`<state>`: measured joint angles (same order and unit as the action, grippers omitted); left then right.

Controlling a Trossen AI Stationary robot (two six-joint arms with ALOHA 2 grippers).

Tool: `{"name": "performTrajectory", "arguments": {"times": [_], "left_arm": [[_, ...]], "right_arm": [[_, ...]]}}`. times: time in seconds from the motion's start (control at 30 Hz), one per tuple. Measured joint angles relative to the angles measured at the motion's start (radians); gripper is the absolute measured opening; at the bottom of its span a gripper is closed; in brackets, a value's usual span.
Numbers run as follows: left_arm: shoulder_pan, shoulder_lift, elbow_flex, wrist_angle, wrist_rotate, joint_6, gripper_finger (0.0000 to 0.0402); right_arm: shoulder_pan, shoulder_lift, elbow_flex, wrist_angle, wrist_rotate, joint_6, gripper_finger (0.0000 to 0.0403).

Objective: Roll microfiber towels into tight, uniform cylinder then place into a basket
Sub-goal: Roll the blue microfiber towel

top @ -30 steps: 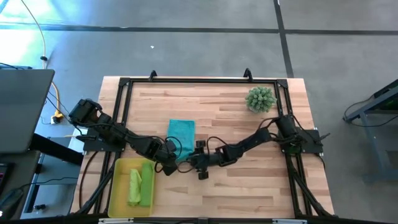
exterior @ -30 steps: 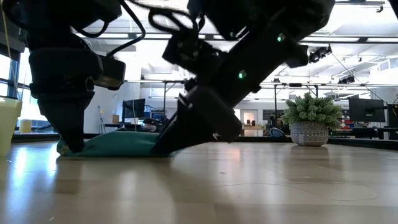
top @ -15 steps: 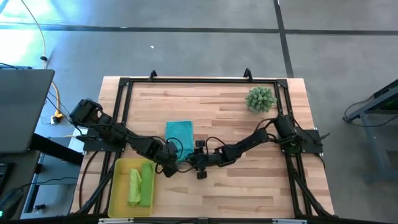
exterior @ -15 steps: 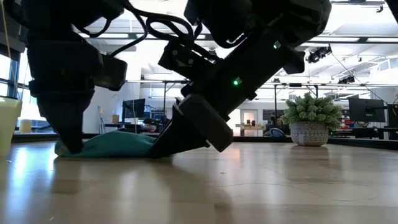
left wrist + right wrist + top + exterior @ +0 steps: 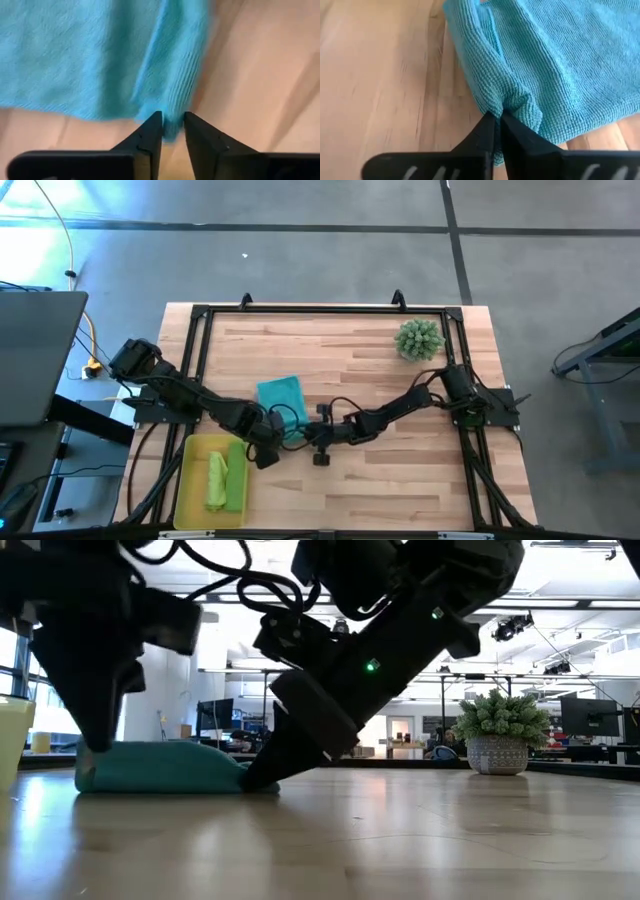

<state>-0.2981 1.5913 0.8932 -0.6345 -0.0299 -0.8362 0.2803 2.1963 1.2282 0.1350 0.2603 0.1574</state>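
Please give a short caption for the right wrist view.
Right gripper pinching the teal towel's folded edge on the wooden table.

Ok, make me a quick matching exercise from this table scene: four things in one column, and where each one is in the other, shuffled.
1. teal towel
2. lime green towels
3. spiky plant
4. right gripper

A. far right corner of the table
B. inside the yellow basket
C. pinching a towel edge
D. on the bare wood, mid-table

Pairs: 1-D, 2-B, 3-A, 4-C

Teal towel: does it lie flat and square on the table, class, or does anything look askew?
The teal towel lies skewed to the table's edges and bunched, its near edge pinched by the right tool.
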Motion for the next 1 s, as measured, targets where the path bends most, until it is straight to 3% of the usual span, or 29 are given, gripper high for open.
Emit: {"name": "performTrajectory", "arguments": {"times": [0.27,0.53,0.8,0.93,1.0], "left_arm": [[-0.027,0.0,0.003,-0.112,-0.042,0.163,0.0114],[-0.14,0.0,0.088,-0.123,-0.091,0.347,0.0118],[-0.276,-0.002,0.121,0.135,-0.221,0.277,0.0118],[-0.314,0.023,0.118,0.153,-0.357,0.288,0.0118],[-0.32,0.039,0.117,0.157,-0.378,0.288,0.0118]], "right_arm": [[0.002,-0.01,0.0,-0.009,-0.132,0.203,0.0004],[-0.031,-0.016,-0.002,-0.002,-0.305,0.473,0.001],[-0.051,-0.014,-0.004,0.025,-0.353,0.526,0.0012],[-0.051,-0.01,-0.007,0.055,-0.361,0.526,0.0012],[-0.05,-0.01,-0.007,0.061,-0.369,0.525,0.0012]]}}
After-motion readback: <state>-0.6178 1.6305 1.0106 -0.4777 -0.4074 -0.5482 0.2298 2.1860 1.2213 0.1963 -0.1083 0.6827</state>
